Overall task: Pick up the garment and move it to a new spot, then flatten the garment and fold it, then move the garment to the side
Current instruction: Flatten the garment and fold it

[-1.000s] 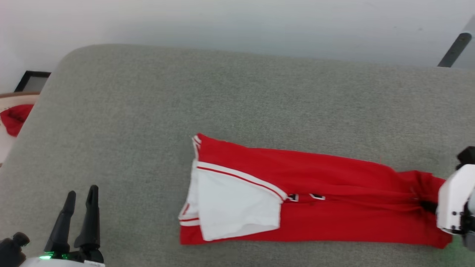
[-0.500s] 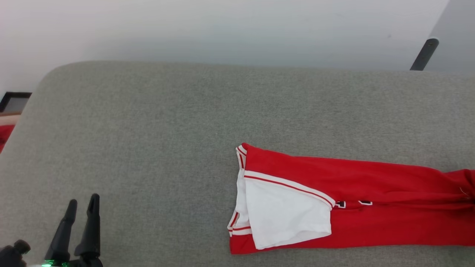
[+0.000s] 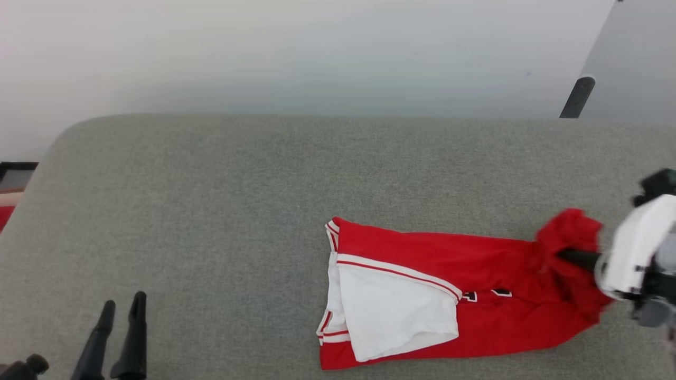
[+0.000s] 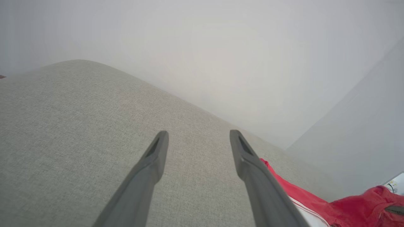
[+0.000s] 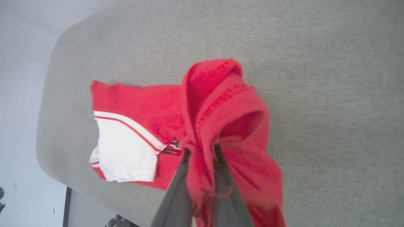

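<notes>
The garment [image 3: 422,264], a red jersey with a white sleeve folded on top, lies lengthwise on the grey padded table [image 3: 211,211]. My right gripper [image 3: 566,255] is shut on its right end, which is bunched and raised off the surface. In the right wrist view the red cloth [image 5: 221,104] drapes over and between that gripper's closed fingers [image 5: 176,189], with the white sleeve [image 5: 126,148] flat beyond. My left gripper [image 3: 120,330] hovers open at the lower left, well apart from the garment. The left wrist view has its fingers [image 4: 151,164] spread over bare fabric, the garment [image 4: 284,186] to their right.
The table's rounded corner [image 3: 68,137] is at the far left, with a white wall behind. A dark pole [image 3: 575,97] leans at the upper right. Past the left edge are a dark frame [image 3: 16,166] and a bit of red [image 3: 4,216].
The head camera has shifted. My right gripper has lifted the garment's right end and carried it leftward toward the sleeve, so the garment lies shorter and bunched. The left gripper stays open.
</notes>
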Tool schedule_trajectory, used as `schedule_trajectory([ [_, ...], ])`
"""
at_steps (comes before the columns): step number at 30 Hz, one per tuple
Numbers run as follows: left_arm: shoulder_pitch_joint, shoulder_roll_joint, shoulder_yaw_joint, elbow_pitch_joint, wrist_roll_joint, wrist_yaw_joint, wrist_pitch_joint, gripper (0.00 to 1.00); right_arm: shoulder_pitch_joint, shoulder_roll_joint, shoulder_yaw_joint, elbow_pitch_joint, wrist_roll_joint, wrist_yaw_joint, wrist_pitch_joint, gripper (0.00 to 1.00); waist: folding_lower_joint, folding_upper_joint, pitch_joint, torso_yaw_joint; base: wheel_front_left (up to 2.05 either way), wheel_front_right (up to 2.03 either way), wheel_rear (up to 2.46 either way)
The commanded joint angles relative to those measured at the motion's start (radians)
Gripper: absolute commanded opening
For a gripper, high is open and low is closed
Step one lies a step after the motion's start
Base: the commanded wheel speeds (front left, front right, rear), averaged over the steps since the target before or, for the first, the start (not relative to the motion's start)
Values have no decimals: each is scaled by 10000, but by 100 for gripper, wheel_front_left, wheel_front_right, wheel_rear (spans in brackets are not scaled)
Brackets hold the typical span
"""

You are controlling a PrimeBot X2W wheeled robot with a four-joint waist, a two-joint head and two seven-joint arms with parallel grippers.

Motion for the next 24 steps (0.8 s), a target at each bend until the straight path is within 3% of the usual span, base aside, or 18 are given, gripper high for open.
schedule_trajectory([
  [1,68,-50,-39,-5,-63,12,1,100,151,302,63,-219,51,-7,113,0,0,0,-76,63,0,0,0],
  [6,-119,-122,-200,57,-84,-22,84,100,186,1682,451,-1099,-262,-7,449,0,0,0,-208,341,0,0,0],
  [10,-325,-211,-395,172,-43,-58,125,100,210,2311,890,-1172,-633,-7,197,0,0,0,-287,703,0,0,0],
  [24,-1180,-522,-1195,758,91,-239,195,100,-494,2537,2950,955,-194,-5,-2143,0,0,0,-266,1935,0,0,0],
])
